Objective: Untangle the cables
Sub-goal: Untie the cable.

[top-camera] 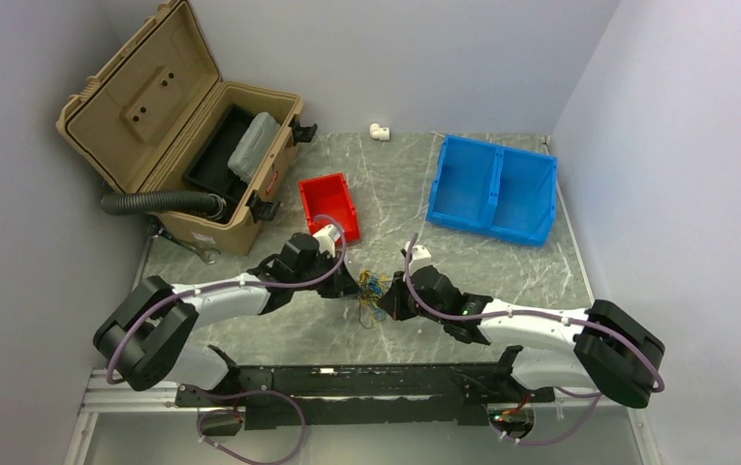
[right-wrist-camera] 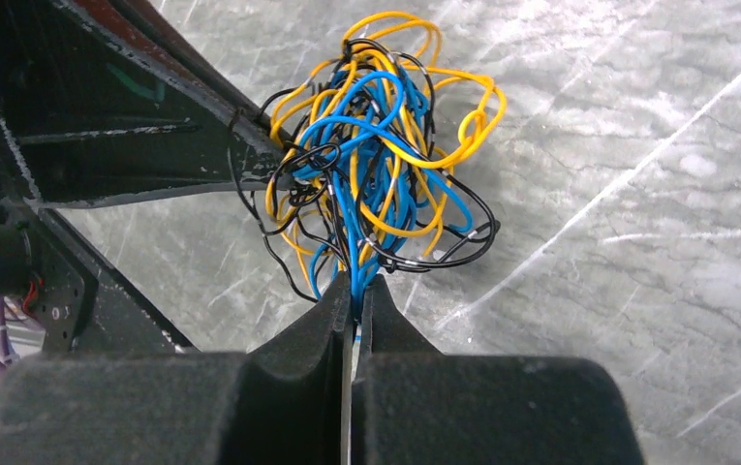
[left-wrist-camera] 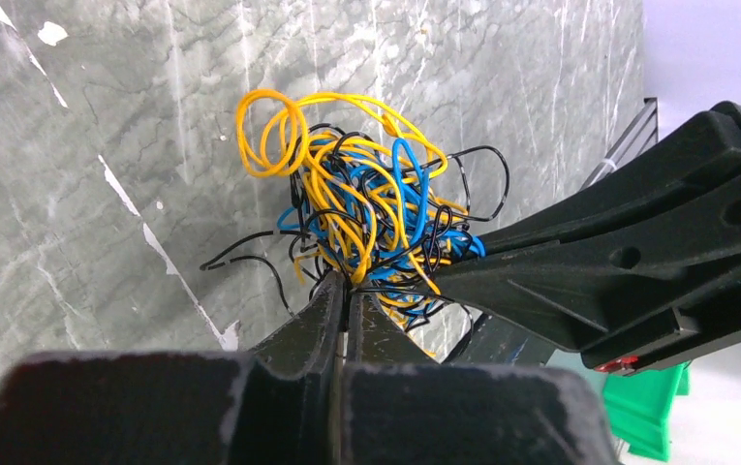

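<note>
The cables [top-camera: 374, 291] are a small tangle of hair-thin yellow, blue and black wire loops between my two grippers at the table's middle. In the left wrist view the tangle [left-wrist-camera: 366, 203] sits just past my left gripper [left-wrist-camera: 349, 287], which is shut on wires at its near edge. In the right wrist view the tangle [right-wrist-camera: 376, 165] sits past my right gripper [right-wrist-camera: 356, 283], which is shut on blue strands. Each gripper shows in the other's view, touching the tangle's side. In the top view the left gripper [top-camera: 355, 288] and right gripper [top-camera: 392, 295] flank the tangle.
A small red bin [top-camera: 329, 205] stands behind the left arm. A blue two-compartment bin [top-camera: 493, 188] is at the back right. An open tan case [top-camera: 187, 126] with a black ribbed hose [top-camera: 158, 202] is at the back left. A white fitting [top-camera: 379, 130] lies by the back wall.
</note>
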Robot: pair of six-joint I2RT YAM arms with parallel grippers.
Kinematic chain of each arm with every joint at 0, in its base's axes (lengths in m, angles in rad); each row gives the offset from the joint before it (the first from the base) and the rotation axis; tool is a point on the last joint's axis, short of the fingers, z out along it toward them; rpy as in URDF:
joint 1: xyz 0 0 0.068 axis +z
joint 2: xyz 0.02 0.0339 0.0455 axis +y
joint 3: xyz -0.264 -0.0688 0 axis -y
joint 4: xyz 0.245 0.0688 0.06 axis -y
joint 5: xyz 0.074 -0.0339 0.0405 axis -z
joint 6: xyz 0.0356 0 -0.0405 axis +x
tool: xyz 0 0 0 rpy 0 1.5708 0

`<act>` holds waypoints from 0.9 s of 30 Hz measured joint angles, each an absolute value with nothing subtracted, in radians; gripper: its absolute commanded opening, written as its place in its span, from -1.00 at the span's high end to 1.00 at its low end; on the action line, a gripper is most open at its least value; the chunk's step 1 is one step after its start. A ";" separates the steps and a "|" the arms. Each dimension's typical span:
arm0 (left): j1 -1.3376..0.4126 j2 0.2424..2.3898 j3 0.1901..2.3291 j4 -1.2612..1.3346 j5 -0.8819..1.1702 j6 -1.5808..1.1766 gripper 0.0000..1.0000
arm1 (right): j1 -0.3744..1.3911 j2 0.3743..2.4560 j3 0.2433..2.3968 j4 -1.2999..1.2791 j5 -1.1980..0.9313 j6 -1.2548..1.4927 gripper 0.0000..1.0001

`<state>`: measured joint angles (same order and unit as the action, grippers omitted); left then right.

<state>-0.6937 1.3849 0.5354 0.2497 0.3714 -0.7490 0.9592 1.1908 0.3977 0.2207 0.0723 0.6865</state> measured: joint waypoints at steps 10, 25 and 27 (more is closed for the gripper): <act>-0.690 1.390 0.519 0.294 0.379 -0.745 1.00 | 0.961 1.047 0.363 0.115 0.209 0.753 0.57; -0.688 1.409 0.488 0.303 0.395 -0.714 1.00 | 0.960 0.992 0.363 0.016 0.305 0.690 0.13; -0.688 1.412 0.488 0.303 0.396 -0.712 1.00 | 0.960 1.035 0.364 0.029 0.281 0.680 0.13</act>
<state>-0.6880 1.4120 0.4877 0.3031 0.3962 -0.7124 0.9600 1.0348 0.3645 0.0292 0.2810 0.6796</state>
